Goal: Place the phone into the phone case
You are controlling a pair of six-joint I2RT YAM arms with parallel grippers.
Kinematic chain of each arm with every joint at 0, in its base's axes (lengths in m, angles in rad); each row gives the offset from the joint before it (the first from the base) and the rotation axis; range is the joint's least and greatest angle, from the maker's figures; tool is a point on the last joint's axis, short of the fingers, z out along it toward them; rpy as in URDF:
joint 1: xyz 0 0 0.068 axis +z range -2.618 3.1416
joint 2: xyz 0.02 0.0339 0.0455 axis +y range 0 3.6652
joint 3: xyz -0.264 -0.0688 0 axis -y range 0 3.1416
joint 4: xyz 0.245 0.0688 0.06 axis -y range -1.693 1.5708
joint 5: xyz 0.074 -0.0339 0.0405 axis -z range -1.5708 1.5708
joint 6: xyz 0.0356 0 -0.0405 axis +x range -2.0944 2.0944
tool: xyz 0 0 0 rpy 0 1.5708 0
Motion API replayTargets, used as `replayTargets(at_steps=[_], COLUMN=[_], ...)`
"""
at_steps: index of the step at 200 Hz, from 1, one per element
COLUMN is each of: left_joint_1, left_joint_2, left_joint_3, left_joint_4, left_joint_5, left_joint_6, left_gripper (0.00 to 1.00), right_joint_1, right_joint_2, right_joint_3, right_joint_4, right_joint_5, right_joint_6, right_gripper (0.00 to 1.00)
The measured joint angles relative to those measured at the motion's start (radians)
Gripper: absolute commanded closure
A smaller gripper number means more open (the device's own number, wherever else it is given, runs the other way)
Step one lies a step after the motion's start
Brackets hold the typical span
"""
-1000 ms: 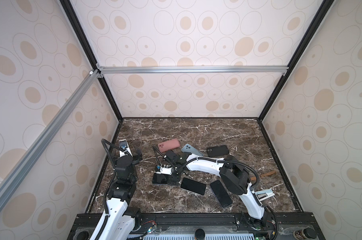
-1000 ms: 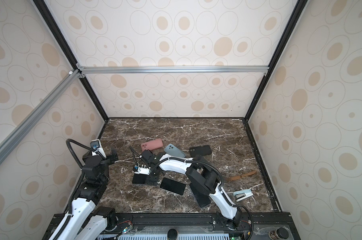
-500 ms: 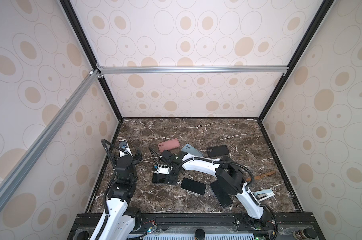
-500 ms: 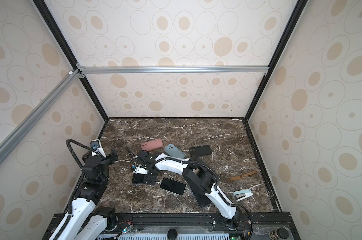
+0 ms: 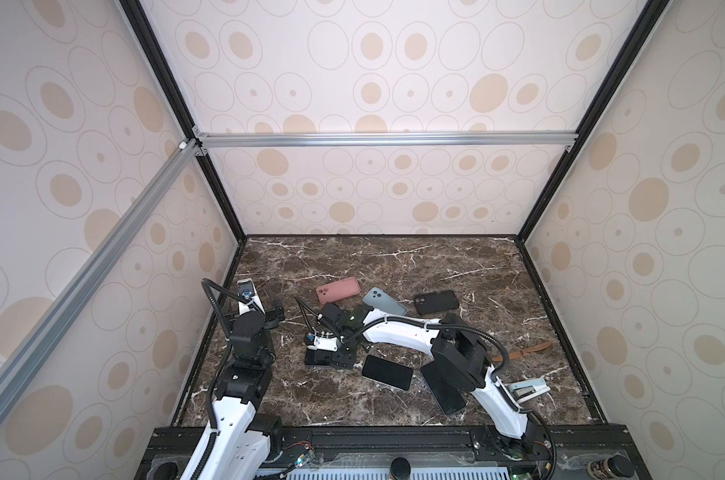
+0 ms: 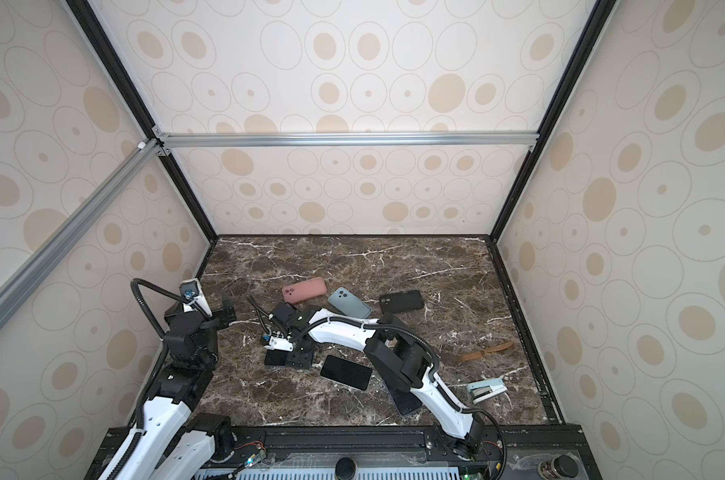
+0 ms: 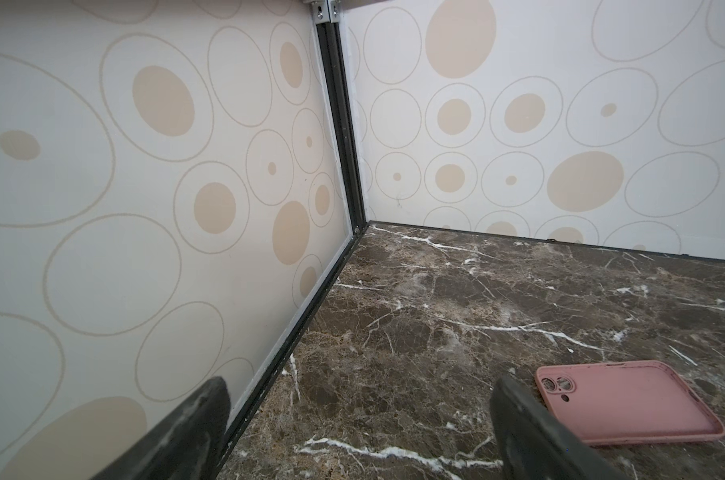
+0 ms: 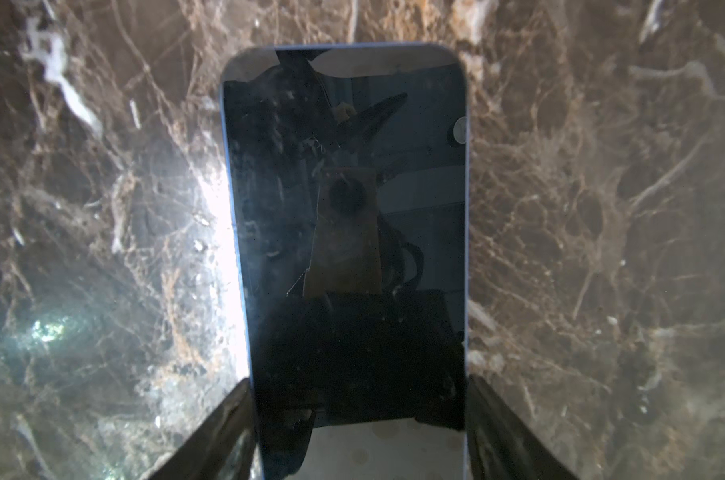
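Note:
A dark-screened phone (image 8: 344,208) with a blue rim lies face up on the marble at the left-centre, also seen in both top views (image 5: 314,360) (image 6: 275,358). My right gripper (image 8: 358,384) reaches across over it (image 5: 332,360) (image 6: 299,357), shut with a finger against each long edge. Three cases lie further back: a pink phone case (image 5: 338,289) (image 6: 304,289) (image 7: 626,401), a blue-grey one (image 5: 384,301) (image 6: 349,302) and a black one (image 5: 435,301) (image 6: 401,301). My left gripper (image 7: 360,440) (image 5: 275,313) (image 6: 227,309) hangs open and empty near the left wall.
A second black phone (image 5: 387,372) (image 6: 345,372) lies just right of the held one. A third phone (image 5: 446,399) (image 6: 405,403) is partly under my right arm. A brown strap (image 5: 518,351) and a light blue stapler (image 5: 527,390) lie at the right.
My right arm has shifted a little to the left over the phone and its fingers have closed in against the phone's edges. The left arm has not moved.

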Motion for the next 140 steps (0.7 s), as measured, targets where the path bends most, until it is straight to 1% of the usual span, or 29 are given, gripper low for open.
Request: replayTargets(at_steps=[30,55,84,140], left_joint_1=[0.0,0.0,0.0,0.0], left_joint_2=[-0.002,-0.002,0.001,0.004], left_joint_3=[0.0,0.0,0.0,0.0], left_joint_4=[0.0,0.0,0.0,0.0], left_joint_5=[-0.002,-0.001,0.002,0.002], left_joint_6=[0.0,0.0,0.0,0.0], left_gripper=[0.03,0.02,0.03,0.03], right_joint_1=[0.002,0.002,0.002,0.002], right_joint_2=[-0.05,-0.099,-0.151,-0.238], right_joint_3=[-0.09,-0.174,-0.267,-0.455], right_joint_4=[0.08,0.15,0.241,0.48], right_joint_5=[0.029,0.063,0.108,0.182], right_joint_6=[0.005,0.004,-0.002,-0.049], right_gripper=[0.39,0.41,0.41,0.42])
